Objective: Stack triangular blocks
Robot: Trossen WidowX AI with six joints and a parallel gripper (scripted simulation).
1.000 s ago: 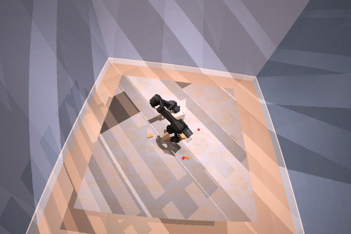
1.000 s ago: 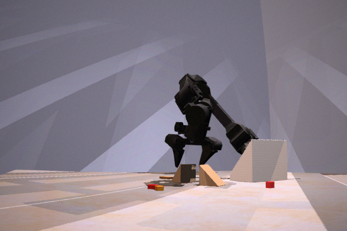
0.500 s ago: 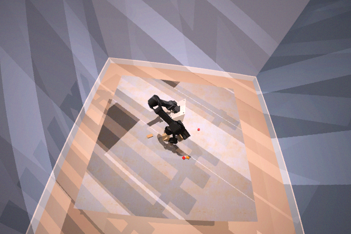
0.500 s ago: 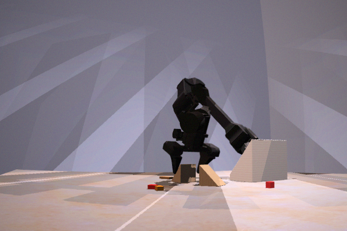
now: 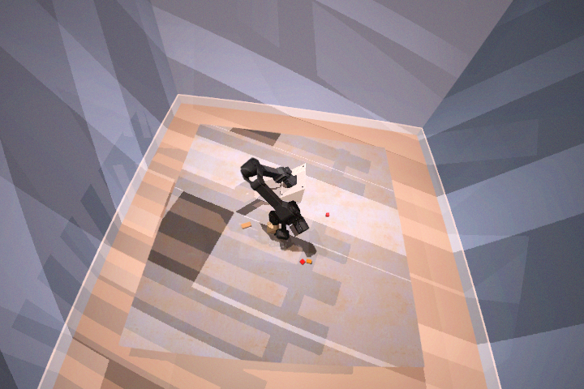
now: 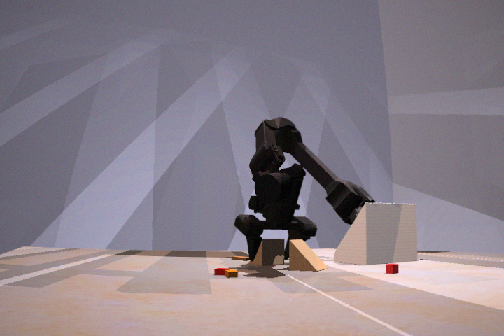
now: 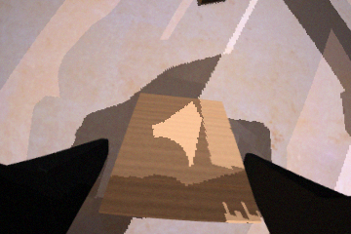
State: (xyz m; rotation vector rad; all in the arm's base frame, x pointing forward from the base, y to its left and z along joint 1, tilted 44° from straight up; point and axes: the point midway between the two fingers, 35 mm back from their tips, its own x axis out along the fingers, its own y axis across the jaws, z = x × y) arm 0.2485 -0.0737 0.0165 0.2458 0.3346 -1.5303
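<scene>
Two tan triangular blocks stand apart on the table. The left block [image 5: 272, 227] [image 6: 273, 252] [image 7: 149, 151] has its slope falling to the left in the exterior view. The right block [image 6: 304, 257] slopes down to the right there; the arm hides it in the top view. My gripper [image 6: 271, 253] [image 7: 177, 153] is open and low around the left block, with one finger on each side. The right finger is in the gap between the blocks, partly hidden. Nothing is gripped; whether a finger touches a block cannot be told.
A large white wedge-shaped body [image 6: 391, 233] stands right of the blocks. A red cube [image 5: 327, 214] [image 6: 391, 268] lies before it. A red piece [image 5: 302, 262] [image 6: 220, 271] and an orange piece [image 5: 308, 261] [image 6: 231, 274] lie together. A flat tan piece [image 5: 246, 224] [image 6: 239, 258] lies left of the blocks.
</scene>
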